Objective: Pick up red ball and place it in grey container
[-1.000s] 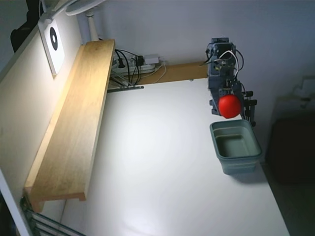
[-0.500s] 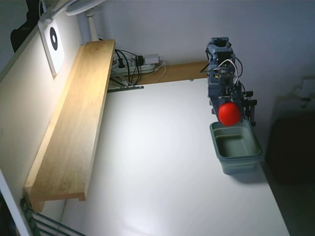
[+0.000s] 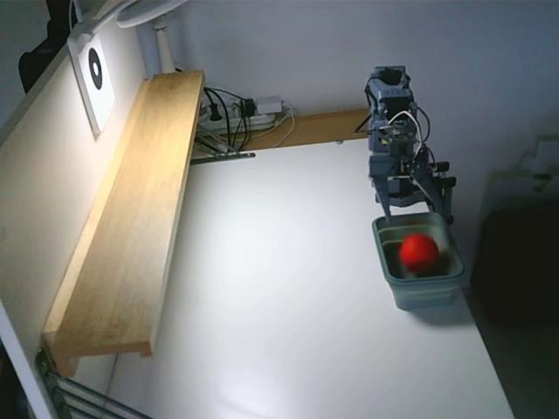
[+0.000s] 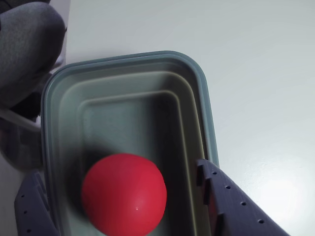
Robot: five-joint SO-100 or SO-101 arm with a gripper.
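Although the arm hangs directly above the grey container (image 3: 419,284), the red ball (image 4: 124,193) lies inside that tub, free of both fingers. Wrist view shows the gripper (image 4: 123,196) with jaws spread apart, one to each side of the ball and neither touching it. Fixed view confirms the ball (image 3: 419,251) within the tub's walls. Judgement: placement is done; only withdrawal appears outstanding.
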